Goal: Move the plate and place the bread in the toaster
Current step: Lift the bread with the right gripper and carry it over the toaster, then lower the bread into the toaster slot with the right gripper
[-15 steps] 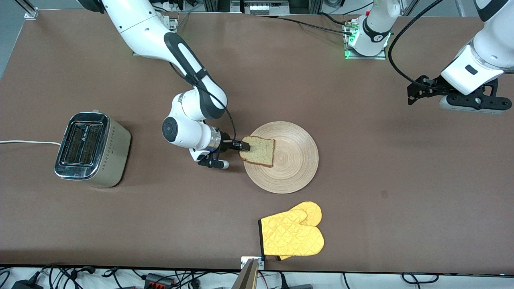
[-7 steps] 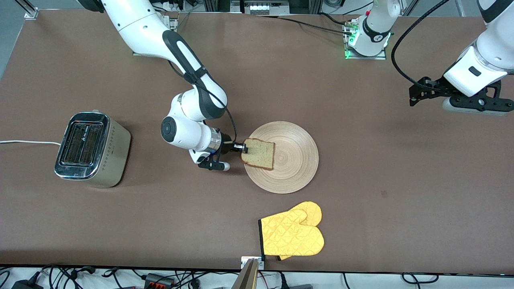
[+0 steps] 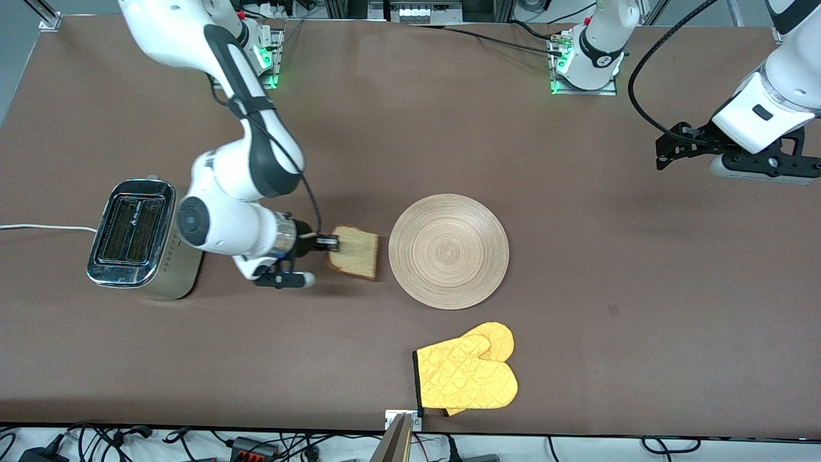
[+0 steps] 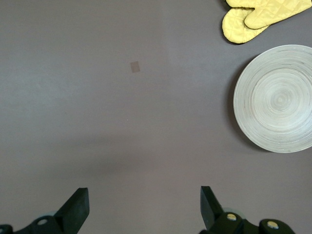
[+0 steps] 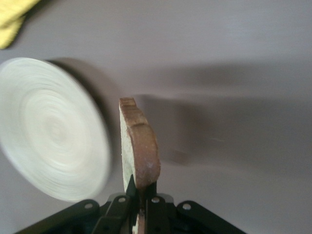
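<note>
This is a robotics lab rather than a kitchen. Two white robot arms are bolted by base plates [image 3: 582,82] with green indicator lights to a wide brown tabletop [image 3: 577,269]. Loose cables and power adapters [image 3: 244,444] trail along its near edge, and aluminium framing [image 3: 45,14] stands at a far corner.

Brown bench [image 3: 577,269] carries: toaster [image 3: 144,239] w/ white cord [image 3: 38,227] at right arm's end, wood plate [image 3: 449,251] mid-bench, yellow oven mitt [image 3: 467,375] nearer front cam.

Bare surface [image 3: 359,154] is lying open between toaster [image 3: 144,239] and plate [image 3: 448,251]; right tool [image 3: 330,242] with bread [image 3: 355,251] is hanging over that gap.
</note>
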Controlling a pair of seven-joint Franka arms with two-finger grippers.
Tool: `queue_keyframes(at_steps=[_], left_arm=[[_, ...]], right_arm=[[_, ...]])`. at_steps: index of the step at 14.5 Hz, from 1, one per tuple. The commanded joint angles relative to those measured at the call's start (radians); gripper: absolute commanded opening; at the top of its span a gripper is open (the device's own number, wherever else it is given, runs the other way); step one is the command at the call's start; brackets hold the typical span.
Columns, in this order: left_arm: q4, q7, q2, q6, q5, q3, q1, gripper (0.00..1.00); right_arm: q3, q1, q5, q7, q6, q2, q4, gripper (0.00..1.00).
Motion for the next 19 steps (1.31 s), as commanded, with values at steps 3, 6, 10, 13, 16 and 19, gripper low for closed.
queue_keyframes(at_steps=[3, 6, 10, 13, 16, 19], left_arm=[[0.034, 0.034, 0.021, -0.02, -0.001, 0.066, -0.053, 1.0], [0.037, 0.031, 0.021, -0.02, -0.001, 0.066, -0.051, 1.0], [0.035, 0.032, 0.024, -0.023, -0.001, 0.066, -0.045, 1.0], [0.037, 0.032, 0.027, -0.02, -0.001, 0.058, -0.045, 1.0], [0.039, 0.022, 0.027, -0.02, -0.001, 0.052, -0.048, 1.0], [0.039, 0.023, 0.029, -0.016, -0.001, 0.058, -0.045, 1.0]], right_arm=[[-0.125, 0.01, -0.234, -0.017, -0.256, -0.095, -0.011, 0.0], [-0.155, 0.005, -0.409, -0.019, -0.368, -0.182, -0.011, 0.0], [-0.213, 0.0, -0.577, -0.045, -0.402, -0.231, -0.004, 0.0], [-0.26, -0.003, -0.662, -0.115, -0.408, -0.233, 0.05, 0.0], [-0.287, -0.045, -0.664, -0.213, -0.408, -0.23, 0.05, 0.0], [-0.287, -0.081, -0.662, -0.238, -0.406, -0.213, 0.029, 0.0]])
